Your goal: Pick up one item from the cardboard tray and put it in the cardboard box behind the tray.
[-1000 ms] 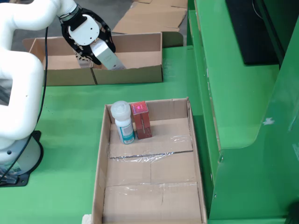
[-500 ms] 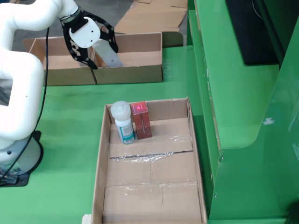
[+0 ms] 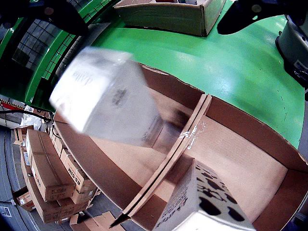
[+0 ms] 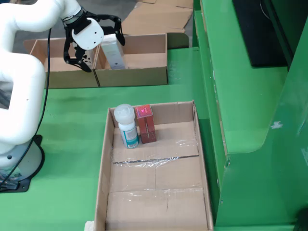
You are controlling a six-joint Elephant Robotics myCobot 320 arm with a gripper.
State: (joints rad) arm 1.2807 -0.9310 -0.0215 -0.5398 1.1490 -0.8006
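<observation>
In the view that rides on the gripper, a white box (image 3: pixel 108 96) shows blurred and tilted inside the divided cardboard box (image 3: pixel 250 130). It is clear of both dark fingers (image 3: pixel 43 14), which stand wide apart at the top corners. My gripper (image 3: pixel 151 26) is open. In the view from the side, the gripper (image 4: pixel 102 54) hangs over the back cardboard box (image 4: pixel 144 77), and the white box (image 4: pixel 113 53) leans near the divider. The cardboard tray (image 4: pixel 103 163) in front holds a white bottle (image 4: pixel 126 126) and a red box (image 4: pixel 145 124).
A carton with black spots (image 3: pixel 202 202) lies in the compartment right of the divider (image 3: pixel 183 139) in the gripper's view. The white arm and its base (image 4: pixel 19 144) stand left of the tray. A green machine frame (image 4: pixel 240 96) runs along the right. Flat cardboard (image 4: pixel 159 14) lies behind.
</observation>
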